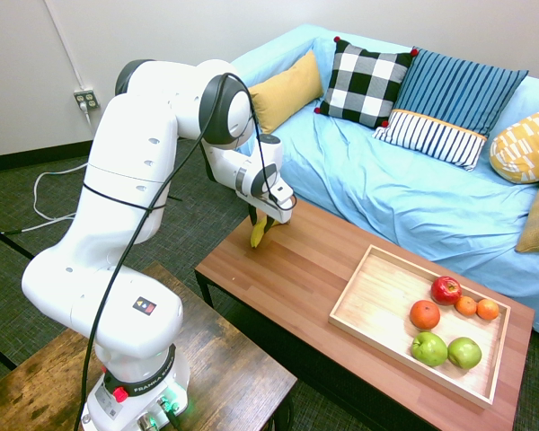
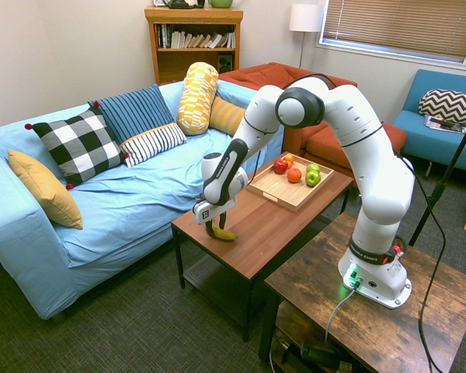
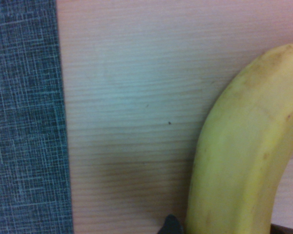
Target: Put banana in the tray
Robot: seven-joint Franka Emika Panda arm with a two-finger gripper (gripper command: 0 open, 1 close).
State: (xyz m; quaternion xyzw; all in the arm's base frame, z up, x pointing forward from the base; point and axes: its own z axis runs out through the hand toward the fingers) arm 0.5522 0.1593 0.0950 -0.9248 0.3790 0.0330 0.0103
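The small yellow banana (image 1: 259, 232) (image 2: 220, 232) rests on the reddish-brown table (image 1: 292, 283) near its corner, far from the fruit. My gripper (image 1: 262, 224) (image 2: 215, 223) reaches straight down over it, and its fingers sit against the banana's sides, shut on it. The banana still touches the tabletop. Up close in the wrist view, the banana (image 3: 239, 146) curves over the wood right by the table's edge. The light wooden tray (image 1: 384, 296) (image 2: 273, 189) lies at the table's other end.
In the tray sit a red apple (image 1: 446, 289), an orange (image 1: 424, 314), two small oranges (image 1: 477, 307) and two green apples (image 1: 446, 350). A blue sofa (image 1: 404, 193) with several cushions runs along the table's far side. Carpet lies below the table's edge (image 3: 24, 122).
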